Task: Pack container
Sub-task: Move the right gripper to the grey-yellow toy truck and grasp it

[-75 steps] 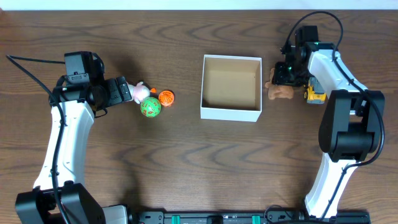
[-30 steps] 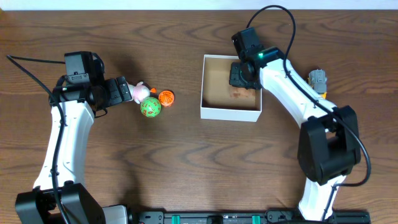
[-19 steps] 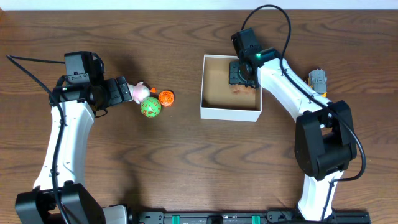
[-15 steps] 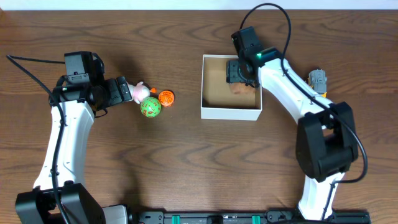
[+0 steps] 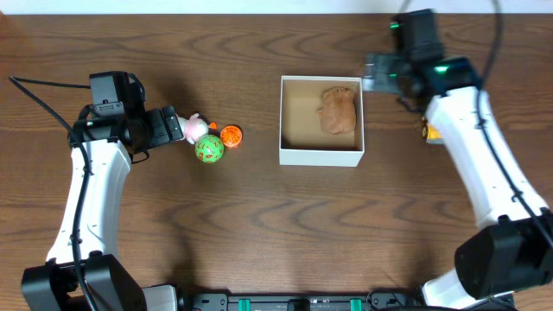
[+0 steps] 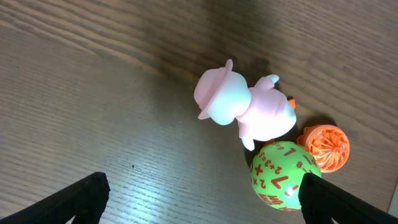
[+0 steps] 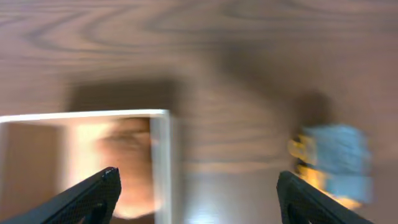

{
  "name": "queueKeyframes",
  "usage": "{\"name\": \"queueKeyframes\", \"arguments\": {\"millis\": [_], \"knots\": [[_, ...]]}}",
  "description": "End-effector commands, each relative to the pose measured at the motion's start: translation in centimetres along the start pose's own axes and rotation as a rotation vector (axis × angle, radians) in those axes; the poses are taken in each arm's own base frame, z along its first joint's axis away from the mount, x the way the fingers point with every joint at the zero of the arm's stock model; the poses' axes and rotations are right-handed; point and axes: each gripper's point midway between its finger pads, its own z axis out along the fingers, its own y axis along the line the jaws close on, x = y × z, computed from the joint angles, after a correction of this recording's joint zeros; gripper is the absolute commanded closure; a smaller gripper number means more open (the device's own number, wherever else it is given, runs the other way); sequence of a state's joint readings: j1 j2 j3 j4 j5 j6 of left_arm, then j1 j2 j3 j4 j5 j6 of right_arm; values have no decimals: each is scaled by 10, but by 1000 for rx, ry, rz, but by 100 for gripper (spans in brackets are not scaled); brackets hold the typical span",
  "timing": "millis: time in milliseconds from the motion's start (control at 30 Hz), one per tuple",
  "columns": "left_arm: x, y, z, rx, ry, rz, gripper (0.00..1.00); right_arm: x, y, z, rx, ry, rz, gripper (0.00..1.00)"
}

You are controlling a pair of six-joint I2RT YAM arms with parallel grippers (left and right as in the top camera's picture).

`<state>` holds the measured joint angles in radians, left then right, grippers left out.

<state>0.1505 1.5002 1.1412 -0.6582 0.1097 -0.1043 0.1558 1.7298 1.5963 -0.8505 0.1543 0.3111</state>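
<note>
The small square cardboard box with white walls and a plain brown inside (image 5: 320,158) sits on the dark wood table (image 5: 259,233). A tan plush toy (image 5: 339,111) lies inside it, near the right wall.

My right gripper (image 5: 374,73) hangs just off the box's far right corner, fingers spread with nothing between them. Its wrist view is blurred, but it shows the box wall on one side and a small yellow and grey toy (image 7: 333,165) on the other. That toy lies on the table right of the box, and I judge it to be my next pick.

To do that well, I should centre over the toy so it sits midway between my fingertips. Then I turn the wrist so the jaws close across its narrower sides, drop to just above the wood and close. I would lift clear of the box rim before crossing, and let go over the bare floor left of the plush.

My left gripper (image 6: 202,202), also spread and empty, hovers well left of the box. In front of it a pink plastic pig-like figure (image 6: 242,112), a green numbered ball (image 6: 285,176) and an orange ribbed ball (image 6: 322,140) are bunched together. The balls may roll, so I would take the figure first.
</note>
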Motion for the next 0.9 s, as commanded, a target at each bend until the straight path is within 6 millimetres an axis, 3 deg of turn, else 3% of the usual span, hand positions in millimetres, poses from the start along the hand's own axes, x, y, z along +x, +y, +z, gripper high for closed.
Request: {"name": "queueKeyframes", "arguments": {"millis": [0,167,267,600,733,867], "knots": [[-7,-2,-4,11,-15,6,2,-2,-66,14,139,31,69,13],[-7,-1,-4,10,-15,6,2,22,-135,49,213,154,86,14],[-7,-2,-4,11,-15,6,2,38,-153,71,188,229,92,14],[-7,-2,-4,11,-15,6,2,72,-144,117,1,365,57,21],[-7,-2,-4,11,-15,6,2,77,-143,122,-1,383,52,22],[-7,-2,-4,11,-15,6,2,79,-144,124,-1,390,52,32]]}}
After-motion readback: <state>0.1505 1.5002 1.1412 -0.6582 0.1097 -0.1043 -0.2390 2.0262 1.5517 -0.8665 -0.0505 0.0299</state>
